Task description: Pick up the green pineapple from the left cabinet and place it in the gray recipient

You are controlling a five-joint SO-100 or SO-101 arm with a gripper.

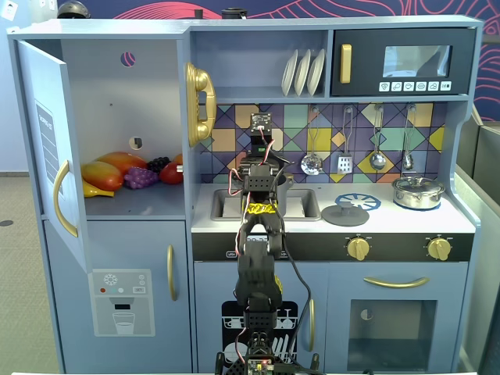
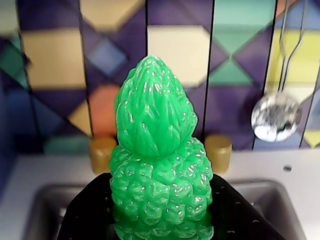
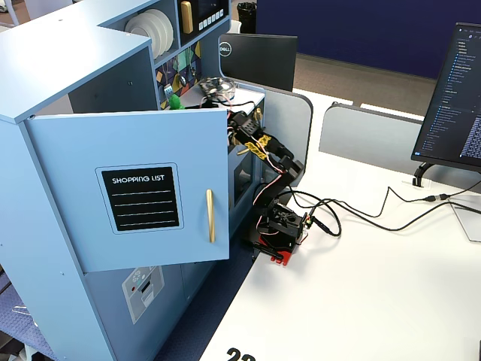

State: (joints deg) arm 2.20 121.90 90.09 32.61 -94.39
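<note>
In the wrist view my gripper (image 2: 160, 205) is shut on the green pineapple (image 2: 157, 150). Its black jaws press on both sides of the bumpy body and the leafy top points up. The pineapple hangs over the sink (image 2: 45, 205), in front of the tiled back wall. In a fixed view a bit of the green pineapple (image 3: 174, 100) shows over the counter past the open door. The left cabinet (image 1: 148, 86) stands open, with its door (image 1: 47, 141) swung left. In the front fixed view the arm (image 1: 258, 234) hides the gripper and the pineapple. The gray recipient shows a bit there, at the sink behind the arm.
A mango (image 1: 101, 176), purple grapes (image 1: 141, 177) and other fruit lie in the cabinet. A flat gray lid (image 1: 344, 212) and a shiny silver lidded pot (image 1: 418, 191) sit on the counter. Utensils (image 1: 378, 160) hang on the wall. Gold tap knobs (image 2: 218, 150) stand behind the sink.
</note>
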